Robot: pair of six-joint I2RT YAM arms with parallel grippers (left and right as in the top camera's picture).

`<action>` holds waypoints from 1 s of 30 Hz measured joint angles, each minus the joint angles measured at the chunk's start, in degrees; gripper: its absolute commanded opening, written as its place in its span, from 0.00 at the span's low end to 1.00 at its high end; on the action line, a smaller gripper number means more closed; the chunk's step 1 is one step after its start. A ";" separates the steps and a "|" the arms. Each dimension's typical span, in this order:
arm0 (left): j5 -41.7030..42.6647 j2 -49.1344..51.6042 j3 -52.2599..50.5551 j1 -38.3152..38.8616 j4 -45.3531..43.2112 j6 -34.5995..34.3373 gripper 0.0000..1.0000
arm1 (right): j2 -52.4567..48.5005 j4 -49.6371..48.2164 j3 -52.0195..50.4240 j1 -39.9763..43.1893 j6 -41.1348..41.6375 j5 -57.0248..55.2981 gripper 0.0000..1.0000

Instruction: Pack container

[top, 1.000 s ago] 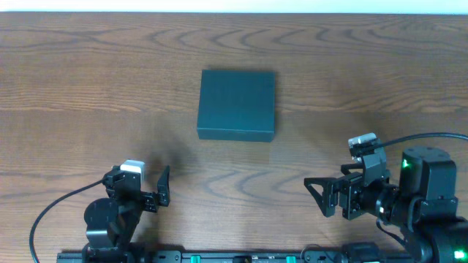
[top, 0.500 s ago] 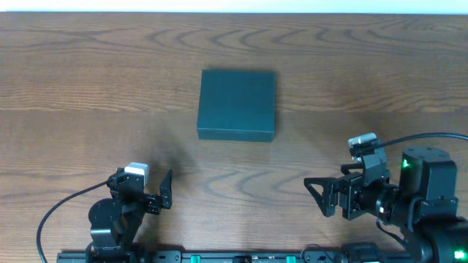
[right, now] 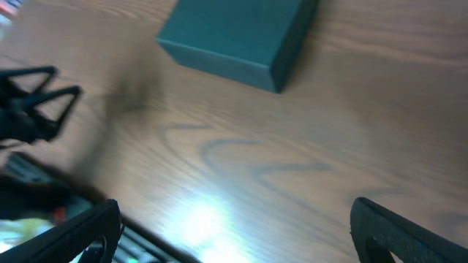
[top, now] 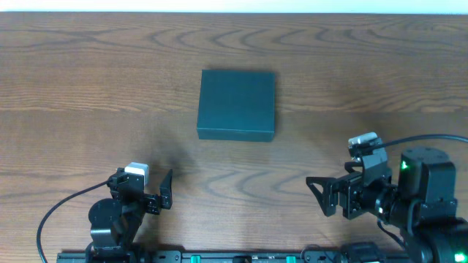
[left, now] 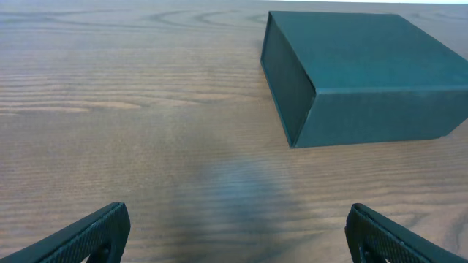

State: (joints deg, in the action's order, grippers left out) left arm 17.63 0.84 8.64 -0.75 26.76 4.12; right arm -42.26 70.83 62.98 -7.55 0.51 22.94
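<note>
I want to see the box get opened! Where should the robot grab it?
Probably the lid's near edge of the container, coming from the robot's side. It lies flat and closed, and that front wall faces the robot. Which edge is hinged, I cannot tell.

The overhead view looks down at an angle on the bench [top: 73, 73]. The left wrist view sits low, facing forward across the wood; the right looks down from higher up. Each shows the container [left: 365, 73] in its upper frame — the right from farther off, at a slant.
</note>
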 measured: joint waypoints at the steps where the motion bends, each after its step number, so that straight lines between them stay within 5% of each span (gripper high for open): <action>1: 0.00 0.00 0.00 0.00 0.00 0.00 0.95 | 0.57 0.13 0.00 -0.92 -0.35 -2.05 0.99; 7: 0.00 0.00 0.00 0.00 0.02 0.00 0.95 | 5.07 0.20 -0.42 -2.62 -1.55 -8.33 0.99; 13: 0.00 0.00 0.02 0.00 0.09 0.00 0.95 | 12.72 -27.08 -16.20 -2.91 -2.23 -10.38 0.99; 19: 0.00 0.00 0.02 0.00 0.09 0.00 0.95 | 22.23 -40.76 -37.48 -3.98 -2.45 -11.23 0.99; 30: 0.00 0.00 0.02 0.00 0.11 0.00 0.95 | 41.22 -41.77 -54.73 -4.02 -2.43 -11.50 0.99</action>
State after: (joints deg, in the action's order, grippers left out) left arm 17.63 0.84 8.67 -0.75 26.87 4.12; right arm -1.04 29.06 8.25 -11.57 -1.91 11.44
